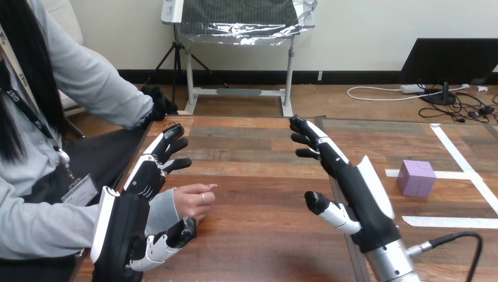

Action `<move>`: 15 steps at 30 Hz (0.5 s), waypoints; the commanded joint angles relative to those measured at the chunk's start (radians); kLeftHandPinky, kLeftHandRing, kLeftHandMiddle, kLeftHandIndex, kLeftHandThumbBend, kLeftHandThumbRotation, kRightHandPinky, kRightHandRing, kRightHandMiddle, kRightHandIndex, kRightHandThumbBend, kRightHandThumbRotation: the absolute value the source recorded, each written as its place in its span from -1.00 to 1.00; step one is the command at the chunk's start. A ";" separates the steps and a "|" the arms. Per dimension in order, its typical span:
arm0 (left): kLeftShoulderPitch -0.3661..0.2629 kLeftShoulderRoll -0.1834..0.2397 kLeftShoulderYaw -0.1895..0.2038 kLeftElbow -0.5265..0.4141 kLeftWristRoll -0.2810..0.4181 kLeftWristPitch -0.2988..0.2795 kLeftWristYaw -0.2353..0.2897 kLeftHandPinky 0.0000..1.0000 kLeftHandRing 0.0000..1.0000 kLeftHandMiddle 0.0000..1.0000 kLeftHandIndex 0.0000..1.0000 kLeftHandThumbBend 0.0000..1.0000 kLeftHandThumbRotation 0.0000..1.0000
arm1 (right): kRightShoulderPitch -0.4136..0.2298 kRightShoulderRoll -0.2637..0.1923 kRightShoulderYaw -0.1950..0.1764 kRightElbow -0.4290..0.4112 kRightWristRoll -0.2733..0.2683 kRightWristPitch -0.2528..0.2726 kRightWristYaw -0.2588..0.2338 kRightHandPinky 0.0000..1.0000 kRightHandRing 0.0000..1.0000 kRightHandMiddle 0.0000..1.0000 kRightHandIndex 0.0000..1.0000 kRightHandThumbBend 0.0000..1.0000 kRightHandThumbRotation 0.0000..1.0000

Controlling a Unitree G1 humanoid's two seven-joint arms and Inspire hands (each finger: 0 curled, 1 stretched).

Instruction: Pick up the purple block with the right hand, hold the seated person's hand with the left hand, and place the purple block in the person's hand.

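Observation:
The purple block (416,177) sits on the table at the right, beside white tape strips. My right hand (346,179) hovers left of the block, apart from it, with straight fingers and the thumb spread, holding nothing. My left hand (141,194) is raised at the table's left edge, fingers straight and pointing away, thumb low near the front. The person's hand (191,200) rests on the table just right of my left hand, between its fingers and thumb; I see no finger of mine curled round it.
White tape strips (464,167) mark the table's right part. The person sits at the left, one arm along the table's left edge. A seam (335,194) runs down the table under my right hand.

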State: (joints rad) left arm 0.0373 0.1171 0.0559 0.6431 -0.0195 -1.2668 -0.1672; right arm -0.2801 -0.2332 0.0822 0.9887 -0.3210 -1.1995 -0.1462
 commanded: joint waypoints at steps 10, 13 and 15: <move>-0.066 -0.007 0.003 0.022 0.014 -0.018 0.023 0.51 0.74 0.81 0.76 1.00 0.57 | -0.137 -0.084 -0.066 -0.038 -0.013 0.033 -0.081 0.51 0.66 0.71 0.75 0.86 0.89; -0.063 -0.009 0.004 0.021 0.020 -0.017 0.028 0.51 0.74 0.81 0.76 1.00 0.57 | -0.149 -0.098 -0.072 -0.045 -0.017 0.047 -0.091 0.51 0.66 0.71 0.74 0.88 0.90; -0.063 -0.009 0.003 0.024 0.019 -0.020 0.029 0.51 0.74 0.81 0.76 1.00 0.57 | -0.157 -0.105 -0.079 -0.057 -0.014 0.063 -0.094 0.51 0.66 0.70 0.73 0.91 0.91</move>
State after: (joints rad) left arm 0.0368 0.1151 0.0558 0.6603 -0.0046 -1.2687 -0.1497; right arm -0.3110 -0.3100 0.0360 0.9867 -0.3467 -1.1520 -0.2140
